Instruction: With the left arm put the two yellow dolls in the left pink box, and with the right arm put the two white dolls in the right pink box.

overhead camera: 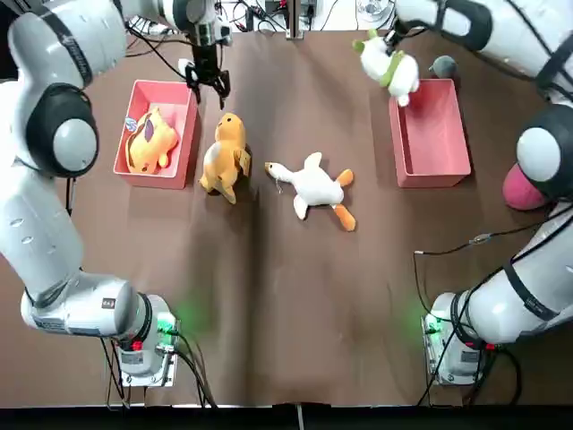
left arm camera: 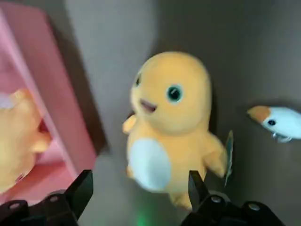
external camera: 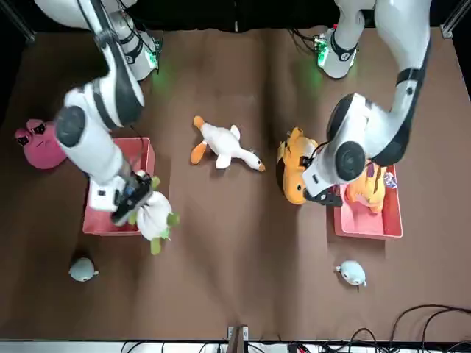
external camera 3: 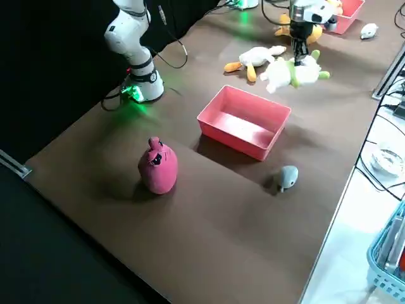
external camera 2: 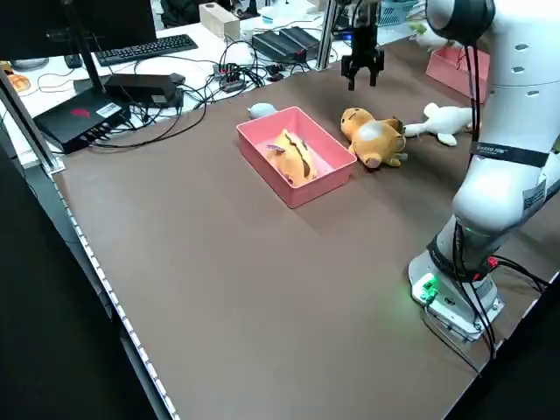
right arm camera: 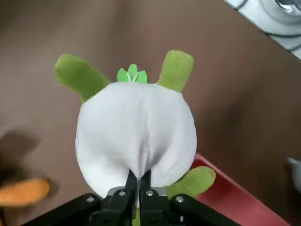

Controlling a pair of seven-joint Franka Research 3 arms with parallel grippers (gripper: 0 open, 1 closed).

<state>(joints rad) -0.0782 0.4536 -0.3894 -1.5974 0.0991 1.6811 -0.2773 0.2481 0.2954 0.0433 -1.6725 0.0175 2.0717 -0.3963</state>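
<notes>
Because the white-and-green doll (right arm camera: 136,127) looks soft and light, the right gripper (right arm camera: 139,181), pinched on its pleated fabric beside the right pink box (overhead camera: 430,139), probably needs little force. Left of that box, the left gripper (left arm camera: 141,188) gapes above the duck-like yellow doll (left arm camera: 164,127); its plump middle should squash safely, offering the best hold.

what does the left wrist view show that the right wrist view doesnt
Only the left wrist view: the standing-out yellow doll with green eyes, and another yellow doll in a pink box.
Only the right wrist view: the white and green doll, pinched by the right gripper.
Both: part of the white doll with orange feet, its head on the left, a foot on the right.
</notes>
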